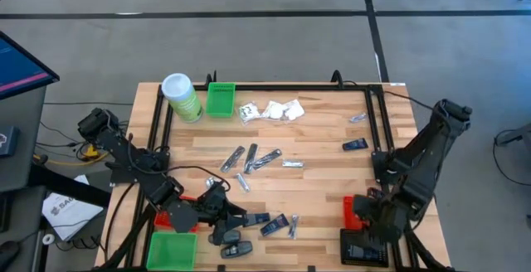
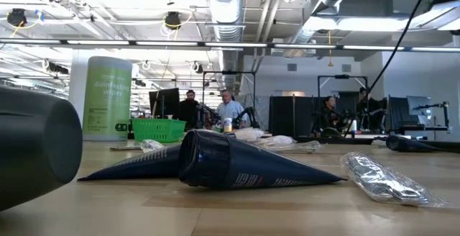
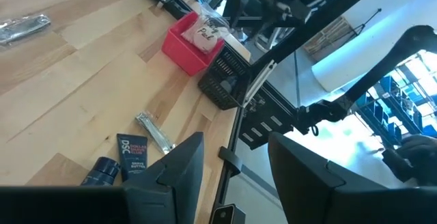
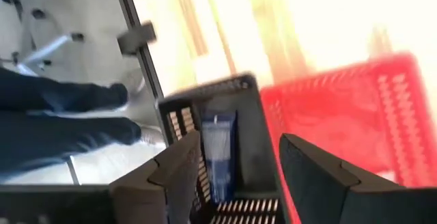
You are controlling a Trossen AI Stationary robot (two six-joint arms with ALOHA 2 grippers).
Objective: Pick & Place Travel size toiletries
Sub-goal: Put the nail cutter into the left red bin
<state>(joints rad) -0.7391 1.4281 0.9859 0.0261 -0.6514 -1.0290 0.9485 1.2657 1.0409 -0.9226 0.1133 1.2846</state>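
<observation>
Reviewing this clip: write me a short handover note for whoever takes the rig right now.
Left end effector: open, empty, raised at the near-left corner by the dark packets.
Right end effector: open, empty, over the black bin.
Done: a blue tube lies in the black bin; one white sachet is in the right red bin.
Left: white sachets at the far edge, silvery packets mid-table, a dark packet and a silvery one on the right, and the dark packets near the left end effector.

Dark blue packets [image 1: 355, 145]; white sachets [image 1: 282, 110]; silvery tubes [image 1: 251, 158]; red bin [image 4: 341, 115]; black bin [image 4: 225, 156]; green basket [image 1: 221, 99].
</observation>
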